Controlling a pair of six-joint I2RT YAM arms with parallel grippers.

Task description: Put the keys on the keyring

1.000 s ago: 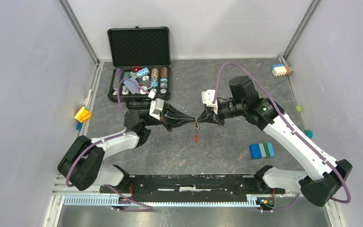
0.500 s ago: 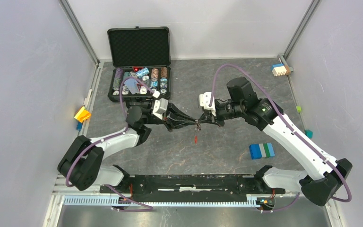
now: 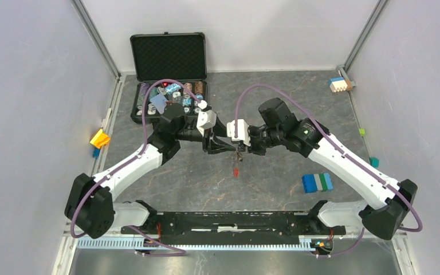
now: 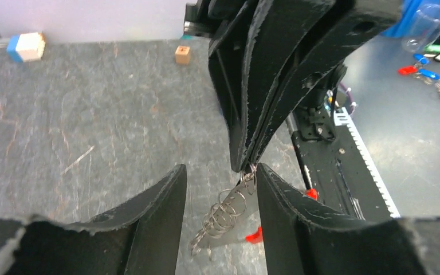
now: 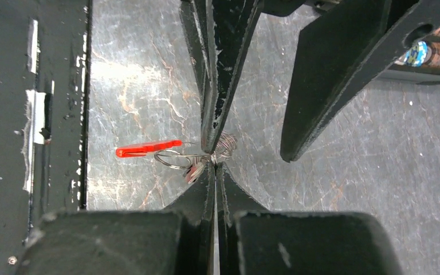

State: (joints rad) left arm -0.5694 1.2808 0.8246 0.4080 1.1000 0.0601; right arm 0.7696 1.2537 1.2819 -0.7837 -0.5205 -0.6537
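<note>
The keyring (image 3: 238, 156) hangs above the middle of the table, with its red tag (image 3: 236, 171) dangling lowest. My right gripper (image 3: 239, 149) is shut on the top of its wire coils (image 5: 224, 143), and the red tag (image 5: 148, 150) sticks out to the left in the right wrist view. A small silvery piece (image 5: 193, 171), probably a key, hangs among the rings. My left gripper (image 3: 224, 146) faces the right one, open. The coils (image 4: 232, 209) hang between its fingers, close to the right finger (image 4: 286, 217).
An open black case (image 3: 169, 57) of poker chips stands at the back left. A blue, green and white block (image 3: 317, 182) lies at the right, a yellow piece (image 3: 99, 138) by the left wall and a white and blue block (image 3: 339, 84) at the back right corner.
My left gripper has opened and let go of the keyring. Both grippers have moved down a little, the right one still holding the ring.
</note>
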